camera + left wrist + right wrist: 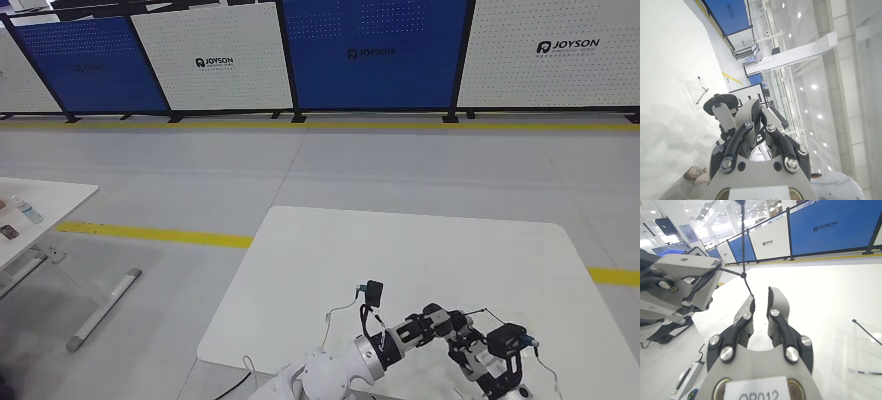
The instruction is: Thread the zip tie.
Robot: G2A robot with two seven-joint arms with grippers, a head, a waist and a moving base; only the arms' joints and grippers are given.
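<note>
A black zip tie (pixel 743 275) hangs in the air above the white table (pixel 400 260), near its front edge. My left gripper (pixel 720 266) is shut on one end of its strap. From the head, one length of strap runs straight up and a short length runs down to the tip of one finger (pixel 750 303) of my right gripper (pixel 762 294). That gripper is open, and the strap end touches the finger without being clamped. In the top view the left gripper (pixel 441 314) and right gripper (pixel 500 350) sit close together, with the zip tie (pixel 483 314) between them. The left wrist view shows its fingers (pixel 755 109) pressed together.
Loose zip ties (pixel 866 331) (pixel 868 372) lie on a clear sheet on the table beside my right gripper; one zip tie (pixel 702 91) lies beyond my left gripper. A small black camera with a cable (pixel 372 293) is mounted on my left wrist. Another table (pixel 40 200) stands at far left.
</note>
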